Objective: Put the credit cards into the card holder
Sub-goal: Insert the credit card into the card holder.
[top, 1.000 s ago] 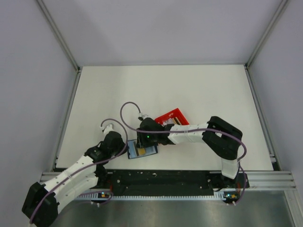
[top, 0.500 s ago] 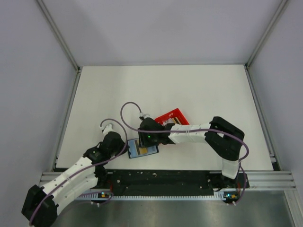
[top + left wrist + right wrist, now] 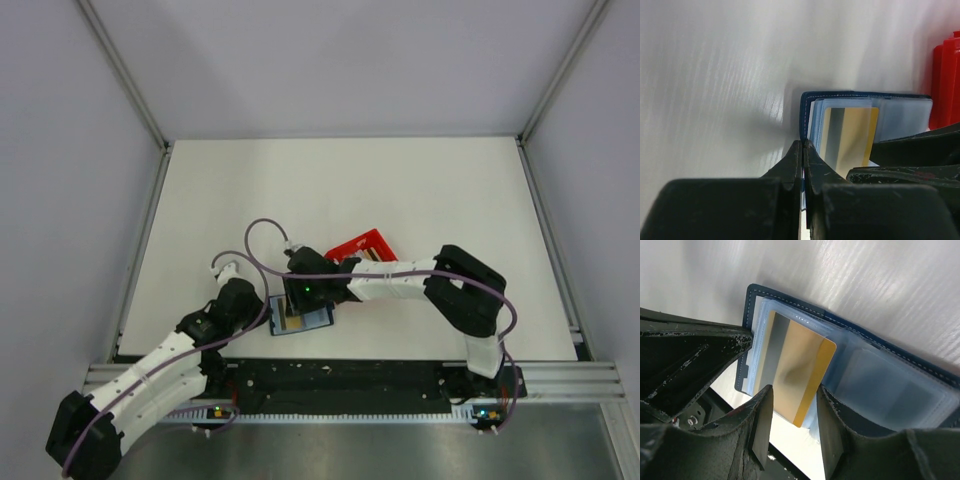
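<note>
The navy card holder lies open near the table's front edge, its clear blue pockets facing up. One tan-and-yellow credit card lies on its left half, partly in a pocket, also seen in the left wrist view. My left gripper is shut on the card holder's navy left edge. Above the card, my right gripper stands open. Its fingers straddle the card's near end, and a gap shows on the right side. Other credit cards are in the red bin.
A red plastic bin stands just behind and to the right of the holder, also visible in the left wrist view. The metal rail of the table's front edge runs close below the holder. Both arms crowd together here.
My right gripper has shifted slightly left over the holder and its fingers have spread a touch. My left gripper stays shut on the holder's edge.
</note>
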`<state>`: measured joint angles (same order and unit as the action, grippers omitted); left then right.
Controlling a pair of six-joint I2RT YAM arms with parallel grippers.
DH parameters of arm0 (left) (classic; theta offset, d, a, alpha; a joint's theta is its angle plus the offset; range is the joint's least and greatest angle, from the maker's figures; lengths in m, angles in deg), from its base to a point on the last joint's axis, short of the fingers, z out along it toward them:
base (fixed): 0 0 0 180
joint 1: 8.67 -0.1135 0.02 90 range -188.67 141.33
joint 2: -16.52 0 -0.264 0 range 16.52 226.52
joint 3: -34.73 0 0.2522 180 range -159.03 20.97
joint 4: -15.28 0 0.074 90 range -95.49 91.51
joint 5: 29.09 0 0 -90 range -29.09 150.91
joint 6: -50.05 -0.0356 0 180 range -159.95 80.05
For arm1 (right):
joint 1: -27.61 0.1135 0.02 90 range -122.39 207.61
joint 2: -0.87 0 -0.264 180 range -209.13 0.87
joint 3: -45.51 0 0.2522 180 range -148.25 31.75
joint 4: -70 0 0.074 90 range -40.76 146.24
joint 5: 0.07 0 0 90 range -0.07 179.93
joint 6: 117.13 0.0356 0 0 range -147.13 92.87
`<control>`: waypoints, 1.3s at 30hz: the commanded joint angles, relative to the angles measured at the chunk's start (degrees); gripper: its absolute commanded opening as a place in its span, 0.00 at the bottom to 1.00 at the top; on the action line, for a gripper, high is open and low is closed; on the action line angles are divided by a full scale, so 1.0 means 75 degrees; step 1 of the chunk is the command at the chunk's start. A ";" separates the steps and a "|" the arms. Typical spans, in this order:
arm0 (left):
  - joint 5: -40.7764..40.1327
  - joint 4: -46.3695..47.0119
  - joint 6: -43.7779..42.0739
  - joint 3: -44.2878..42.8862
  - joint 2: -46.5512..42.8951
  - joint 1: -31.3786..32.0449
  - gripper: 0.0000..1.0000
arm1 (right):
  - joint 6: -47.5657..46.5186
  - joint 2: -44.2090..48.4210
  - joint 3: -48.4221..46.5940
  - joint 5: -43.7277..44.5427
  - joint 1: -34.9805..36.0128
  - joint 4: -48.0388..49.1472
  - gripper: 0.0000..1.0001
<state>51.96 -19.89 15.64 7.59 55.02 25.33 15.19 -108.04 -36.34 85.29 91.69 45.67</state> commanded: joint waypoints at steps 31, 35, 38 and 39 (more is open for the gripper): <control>0.0068 0.0405 -0.0111 -0.0219 -0.0141 0.0002 0.00 | -0.0218 0.0189 -0.0108 -0.0704 0.0058 0.1350 0.22; 0.0115 0.0463 -0.0123 -0.0184 -0.0130 0.0002 0.00 | -0.0054 0.0060 -0.0131 -0.1044 0.0035 0.1784 0.24; 0.0139 0.0499 -0.0147 -0.0207 -0.0118 0.0002 0.00 | -0.0019 0.0001 -0.0108 -0.1115 0.0035 0.1854 0.19; 0.0139 0.0476 -0.0158 -0.0207 -0.0106 0.0002 0.00 | -0.0018 -0.0011 -0.0097 -0.1127 0.0035 0.1866 0.20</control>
<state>49.84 -21.01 14.07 7.59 54.87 25.04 13.57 -109.00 -36.17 82.20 91.10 50.85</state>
